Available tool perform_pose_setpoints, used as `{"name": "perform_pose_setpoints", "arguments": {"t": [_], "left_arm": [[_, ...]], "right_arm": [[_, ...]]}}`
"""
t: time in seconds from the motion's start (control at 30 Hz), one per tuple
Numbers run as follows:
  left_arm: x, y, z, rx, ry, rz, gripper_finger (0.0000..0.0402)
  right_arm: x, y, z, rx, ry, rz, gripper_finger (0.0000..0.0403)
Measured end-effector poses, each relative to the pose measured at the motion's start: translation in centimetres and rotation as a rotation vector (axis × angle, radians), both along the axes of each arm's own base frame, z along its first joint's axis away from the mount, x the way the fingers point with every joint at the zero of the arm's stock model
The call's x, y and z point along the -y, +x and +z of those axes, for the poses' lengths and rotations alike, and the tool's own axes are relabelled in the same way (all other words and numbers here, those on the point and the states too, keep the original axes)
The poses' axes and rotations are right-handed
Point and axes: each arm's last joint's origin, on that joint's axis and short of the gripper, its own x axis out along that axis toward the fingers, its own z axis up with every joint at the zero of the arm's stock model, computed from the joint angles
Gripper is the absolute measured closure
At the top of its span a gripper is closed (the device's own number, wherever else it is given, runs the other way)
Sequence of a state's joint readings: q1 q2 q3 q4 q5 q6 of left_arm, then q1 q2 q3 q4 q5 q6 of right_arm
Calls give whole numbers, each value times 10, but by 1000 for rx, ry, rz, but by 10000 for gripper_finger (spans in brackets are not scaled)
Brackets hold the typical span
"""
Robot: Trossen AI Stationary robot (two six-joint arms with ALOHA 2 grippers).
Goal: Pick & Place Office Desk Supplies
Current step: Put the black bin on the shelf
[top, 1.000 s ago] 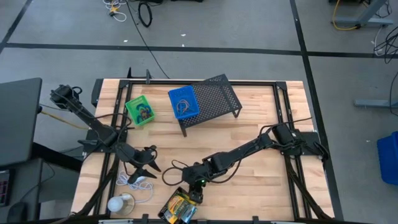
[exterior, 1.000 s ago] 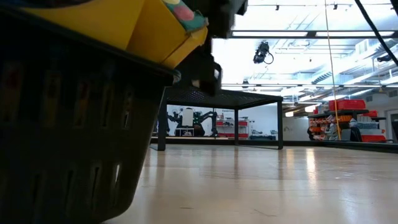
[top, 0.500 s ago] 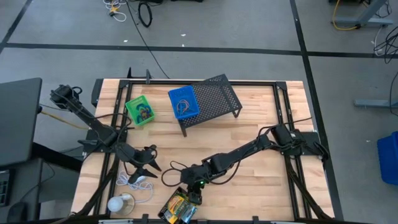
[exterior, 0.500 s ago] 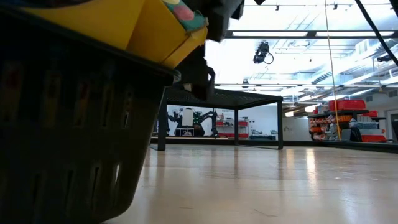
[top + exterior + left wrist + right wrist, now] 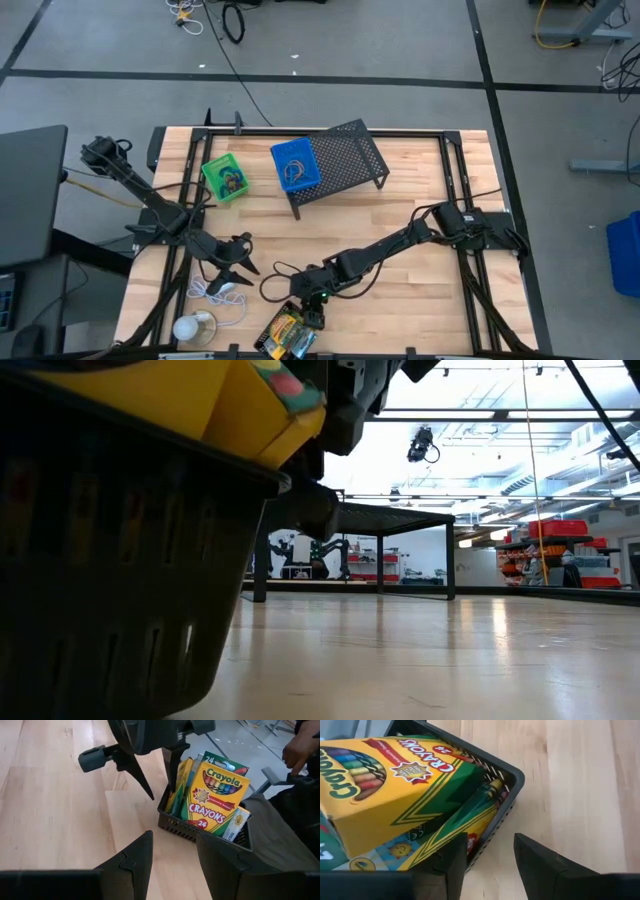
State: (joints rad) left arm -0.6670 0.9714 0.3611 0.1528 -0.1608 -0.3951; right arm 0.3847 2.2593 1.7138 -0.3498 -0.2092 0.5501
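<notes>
Right pincer (image 5: 313, 311) found spread, poised just above the 1 o'clock corner of the black slotted plastic tray (image 5: 200, 831), gripping nothing. Tray noted at the counter's (image 5: 420, 230) 6 o'clock edge, packed with yellow-and-green cardboard crayon boxes (image 5: 385, 785) standing tilted. Left pincer (image 5: 243, 262) observed parted and empty, idle at 11 o'clock of the tray, beside the white coiled cable (image 5: 215, 292).

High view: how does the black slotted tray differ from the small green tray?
The black slotted tray holds yellow crayon boxes rising above its rim; the small green tray holds small loops lying low inside. The black tray sits at the near edge by the right gripper; the green one sits farther back, no gripper near. Both rest on the wooden table.
</notes>
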Motion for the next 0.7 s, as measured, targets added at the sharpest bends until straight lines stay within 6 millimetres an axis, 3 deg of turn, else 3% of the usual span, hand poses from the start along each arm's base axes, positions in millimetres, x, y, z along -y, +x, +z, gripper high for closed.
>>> {"name": "perform_pose_setpoints", "arguments": {"t": [0.13, 0.4, 0.7], "left_arm": [[0, 0, 0, 1, 0, 4, 240], [-1, 0, 0, 5, 6, 19, 240], [-1, 0, 0, 6, 7, 21, 240]], "right_arm": [[0, 0, 0, 14, -15, 25, 265], [-3, 2, 3, 48, 10, 64, 388], [-4, 1, 11, -2, 7, 51, 397]]}}
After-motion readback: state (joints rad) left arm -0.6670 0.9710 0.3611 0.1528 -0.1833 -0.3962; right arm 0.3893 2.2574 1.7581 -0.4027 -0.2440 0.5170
